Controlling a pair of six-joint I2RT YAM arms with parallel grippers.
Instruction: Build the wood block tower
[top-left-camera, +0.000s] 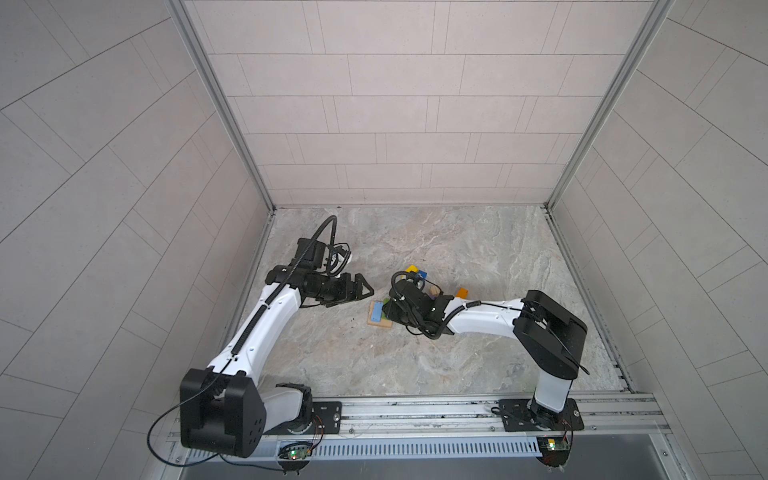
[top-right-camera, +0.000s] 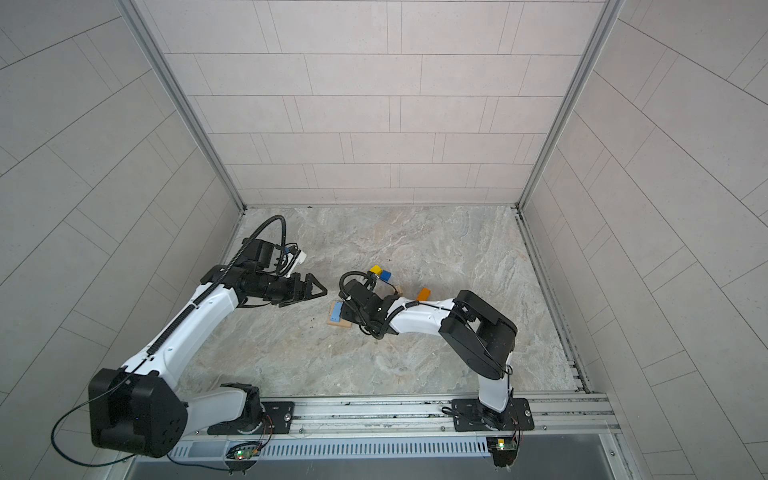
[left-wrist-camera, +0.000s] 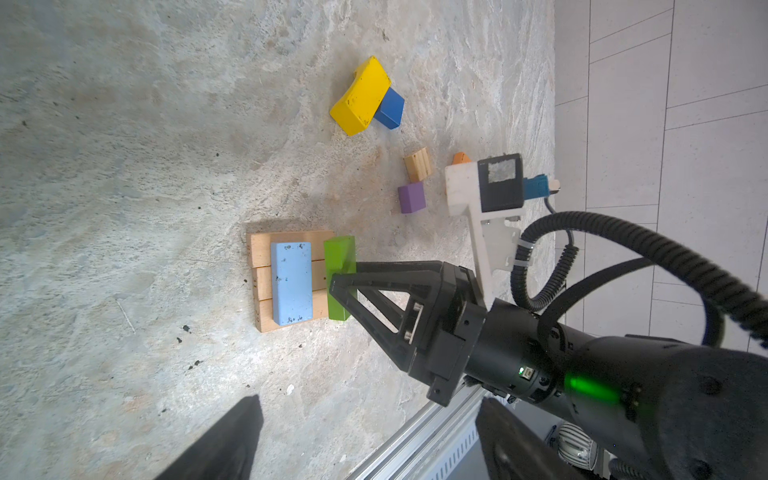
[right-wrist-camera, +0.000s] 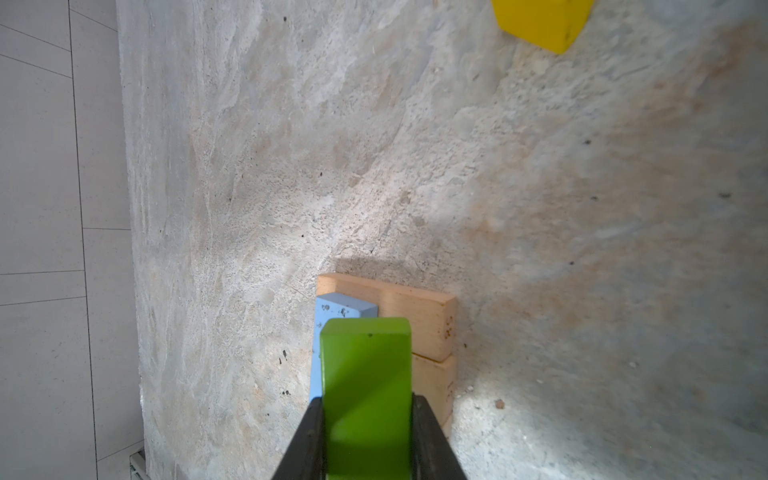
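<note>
Three plain tan bars lie side by side on the stone floor, with a light-blue bar flat across them. My right gripper is shut on a green bar, held on its edge right beside the light-blue bar over the tan bars' edge. I cannot tell whether the green bar rests on them. My left gripper hangs open and empty to the left of the stack, its fingers wide apart.
Loose blocks lie behind the stack: a yellow bar leaning on a dark-blue cube, a small tan block, a purple cube and an orange block. Tiled walls enclose the floor. An aluminium rail runs along the front.
</note>
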